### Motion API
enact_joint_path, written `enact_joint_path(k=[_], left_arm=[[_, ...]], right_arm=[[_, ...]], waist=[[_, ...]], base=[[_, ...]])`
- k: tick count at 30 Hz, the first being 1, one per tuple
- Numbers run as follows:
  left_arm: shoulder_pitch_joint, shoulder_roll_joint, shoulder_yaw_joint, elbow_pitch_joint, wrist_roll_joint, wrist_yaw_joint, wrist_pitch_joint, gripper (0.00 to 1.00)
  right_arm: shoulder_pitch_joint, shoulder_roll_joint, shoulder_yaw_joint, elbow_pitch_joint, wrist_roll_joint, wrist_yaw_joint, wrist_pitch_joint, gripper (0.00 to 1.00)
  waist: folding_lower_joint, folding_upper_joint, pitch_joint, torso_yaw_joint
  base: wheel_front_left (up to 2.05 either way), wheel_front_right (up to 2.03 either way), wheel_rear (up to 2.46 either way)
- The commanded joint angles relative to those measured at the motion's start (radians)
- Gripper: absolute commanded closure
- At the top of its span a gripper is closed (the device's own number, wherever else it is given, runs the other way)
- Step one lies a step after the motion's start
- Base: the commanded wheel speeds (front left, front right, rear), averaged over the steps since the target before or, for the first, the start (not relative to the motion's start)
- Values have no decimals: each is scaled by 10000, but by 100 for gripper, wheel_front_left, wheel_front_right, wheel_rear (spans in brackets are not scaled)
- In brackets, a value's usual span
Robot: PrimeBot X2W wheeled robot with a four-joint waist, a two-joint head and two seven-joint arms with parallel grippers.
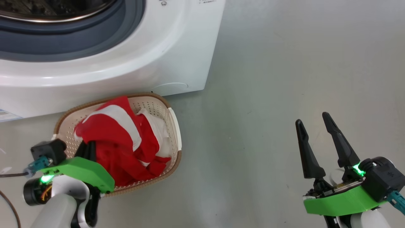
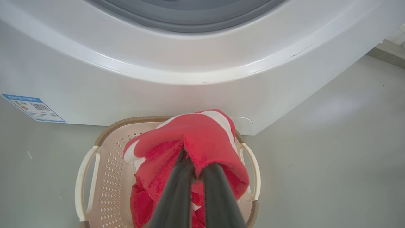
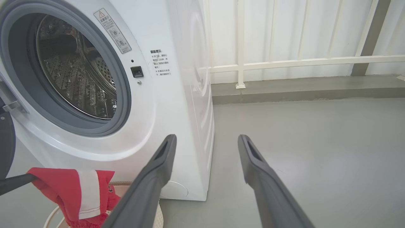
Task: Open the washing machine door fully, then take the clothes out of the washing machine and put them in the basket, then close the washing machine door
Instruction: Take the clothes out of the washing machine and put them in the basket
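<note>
Left pincer (image 2: 190, 164) first: you have it clenched on the clothes (image 1: 117, 142). Its wrist view shows the two dark fingers pressed together, with a fold of red fabric pinched at the tips and draped over them. The rest of the red and white bundle hangs down into the basket (image 1: 175, 126), which sits on the floor (image 1: 269, 95) right under that pincer. Your right pincer (image 1: 312, 118) is released, fingers spread with nothing between them. It hangs over bare grey floor, well apart from the basket, and that side gives you the open room.

Just past the basket, its far rim lies close to the lower front of the washing machine (image 1: 133, 63), near the machine's right corner. You cannot tell whether they touch. Grey floor runs along both handles of the basket.

From the left wrist you also get the blue sticker (image 2: 33, 107), low on the machine front and left of the basket. From the right wrist you get the raised side of things. A dark finger comes in from the left edge carrying red and white cloth above the basket. The washing machine door (image 3: 5, 142) stands swung open at that same edge. The grey rubber ring (image 3: 125, 95) circles the steel drum (image 3: 76, 72), whose perforated wall is in plain sight. Farthest off, a white railing (image 3: 284, 61) on a raised kerb bounds the floor behind the machine.
</note>
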Motion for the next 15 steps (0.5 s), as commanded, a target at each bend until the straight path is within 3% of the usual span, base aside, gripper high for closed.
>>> enact_joint_path(k=[1,15], left_arm=[[-339,184,242,197,-61,-153,-90,100],[-1786,-424,63,3380,-569,-859,401,100]], right_arm=[[-262,-121,303,-268,90,62,-63,0],[-592,-121,627,-155,118,62,-63,0]], waist=[[0,0,190,-78],[0,0,826,-333]], base=[[0,0,0],[0,0,0]])
